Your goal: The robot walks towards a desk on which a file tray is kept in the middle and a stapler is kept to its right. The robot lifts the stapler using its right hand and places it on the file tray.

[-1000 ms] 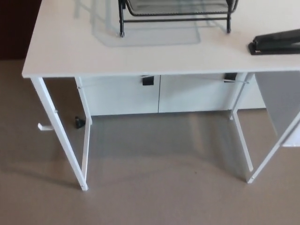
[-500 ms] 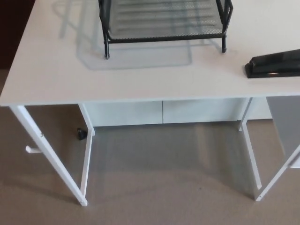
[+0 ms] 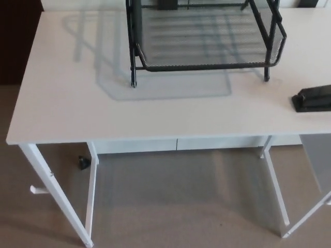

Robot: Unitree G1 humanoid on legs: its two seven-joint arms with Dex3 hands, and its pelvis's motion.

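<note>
I see only the left end of the stapler [image 3: 312, 99]; the right edge cuts off the rest. The tray [image 3: 207, 66] is cropped at the top edge. The desk [image 3: 67, 103] runs out of view on the right. Small black object [image 3: 84, 163] under the desk: too small to identify.

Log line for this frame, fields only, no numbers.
stage: pre-grasp | stapler: on desk, right of file tray, untouched | left hand: not in view | right hand: not in view
</note>
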